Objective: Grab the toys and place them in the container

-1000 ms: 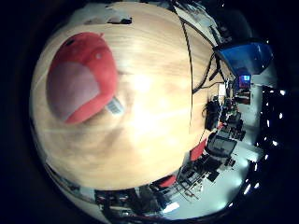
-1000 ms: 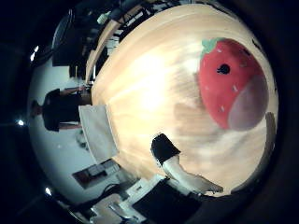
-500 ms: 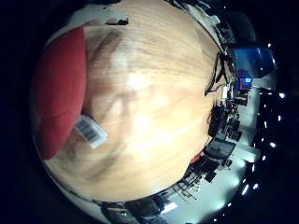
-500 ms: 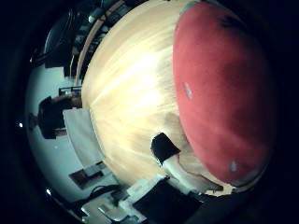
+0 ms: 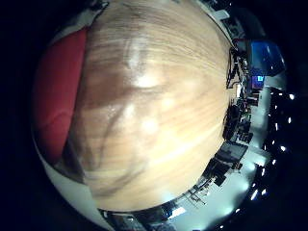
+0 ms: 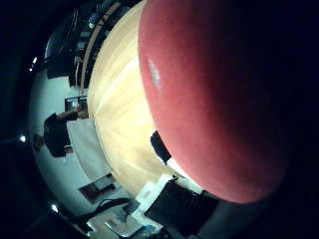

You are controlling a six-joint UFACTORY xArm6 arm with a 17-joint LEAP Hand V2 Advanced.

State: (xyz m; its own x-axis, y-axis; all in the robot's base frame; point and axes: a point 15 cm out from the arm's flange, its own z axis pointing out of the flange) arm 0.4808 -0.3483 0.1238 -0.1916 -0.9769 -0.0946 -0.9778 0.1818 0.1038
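Observation:
A red strawberry plush toy (image 6: 214,99) lies on the wooden table (image 5: 159,96) and fills most of the thumb side view, so it is very close under my palm. Its red edge (image 5: 57,101) also shows in the little finger side view. My right hand (image 6: 167,159) shows only as one black-tipped white finger beside the toy, reaching out over the table and not curled round the plush. The hand's dark body (image 6: 174,204) sits at that view's rim. Nothing is held.
A blue box-like thing (image 5: 265,54) stands beyond the table's far edge, among dark equipment (image 5: 232,120). A white panel (image 6: 87,149) lies along the table's edge on the other side.
The palm has come down closer to the strawberry toy, which now fills far more of the thumb side view. Its white label has slid out of sight. The visible finger keeps its pose.

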